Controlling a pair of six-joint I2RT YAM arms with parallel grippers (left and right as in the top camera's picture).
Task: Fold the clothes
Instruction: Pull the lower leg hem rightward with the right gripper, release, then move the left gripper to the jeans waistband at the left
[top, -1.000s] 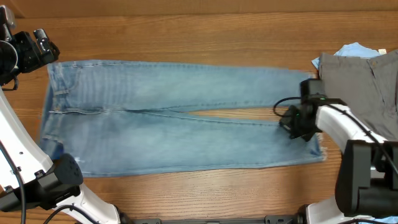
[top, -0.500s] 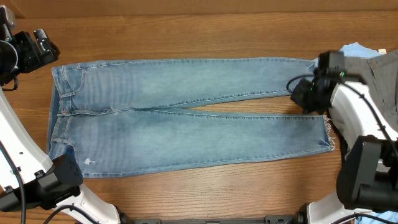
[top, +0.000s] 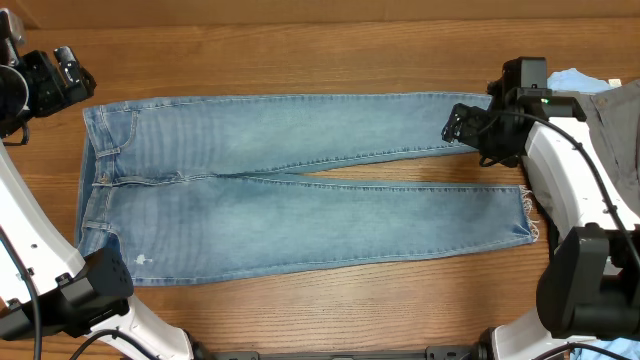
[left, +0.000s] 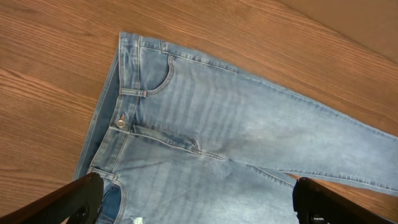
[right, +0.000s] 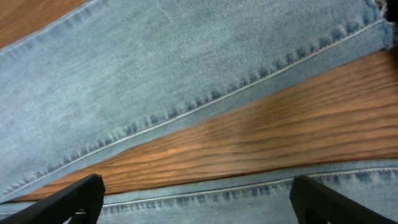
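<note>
Left gripper (left: 198, 188) and right gripper (right: 196, 188) gape, empty; grey trousers (top: 620, 130) (partly hidden) run off-frame.

Jeans (top: 300, 215): faded lt-blue denim, matt, visible weave; hem (top: 530, 228) frayed; btn (left: 120, 124) metal, shiny. Table (top: 300, 50): wood grain, smooth, slight sheen. Grey trousers (top: 625, 130): matt cloth.

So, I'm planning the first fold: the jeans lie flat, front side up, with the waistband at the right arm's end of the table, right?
Not quite. The waistband is at the end by the left arm, as the overhead view shows; the jeans do lie flat, front side up.
</note>
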